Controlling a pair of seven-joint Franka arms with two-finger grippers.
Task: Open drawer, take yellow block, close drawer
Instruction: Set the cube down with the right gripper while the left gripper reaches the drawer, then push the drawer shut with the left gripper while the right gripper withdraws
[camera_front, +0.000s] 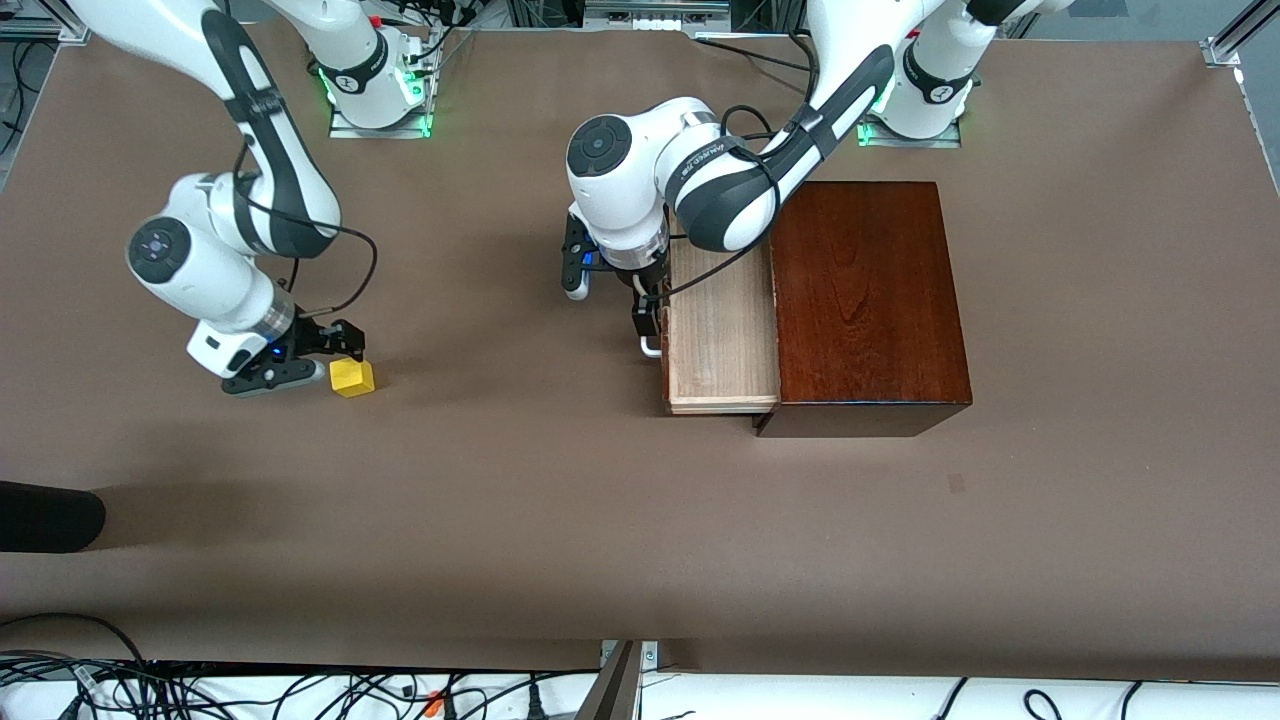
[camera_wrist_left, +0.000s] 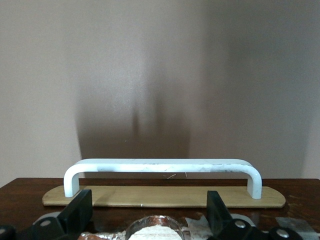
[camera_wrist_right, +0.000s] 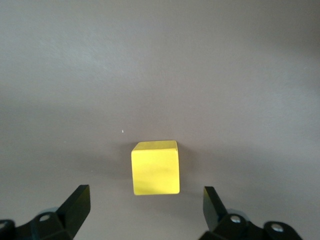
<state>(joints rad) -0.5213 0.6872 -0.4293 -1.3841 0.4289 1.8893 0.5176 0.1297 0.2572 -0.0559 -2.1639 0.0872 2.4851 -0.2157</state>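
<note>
The yellow block (camera_front: 352, 377) (camera_wrist_right: 155, 167) rests on the brown table toward the right arm's end. My right gripper (camera_front: 335, 358) (camera_wrist_right: 146, 201) is raised above it and open; the block lies below the fingertips, touching neither. The drawer (camera_front: 720, 330) stands pulled out of the dark wooden box (camera_front: 865, 300), and its pale inside shows nothing in it. My left gripper (camera_front: 648, 318) (camera_wrist_left: 149, 212) is open over the drawer's dark front, with the white bar handle (camera_front: 650, 347) (camera_wrist_left: 162, 166) just ahead of the fingers and not gripped.
A dark rounded object (camera_front: 45, 515) pokes in at the table's edge at the right arm's end, nearer the front camera. Cables run along the table's near edge. Bare brown table lies between the block and the drawer.
</note>
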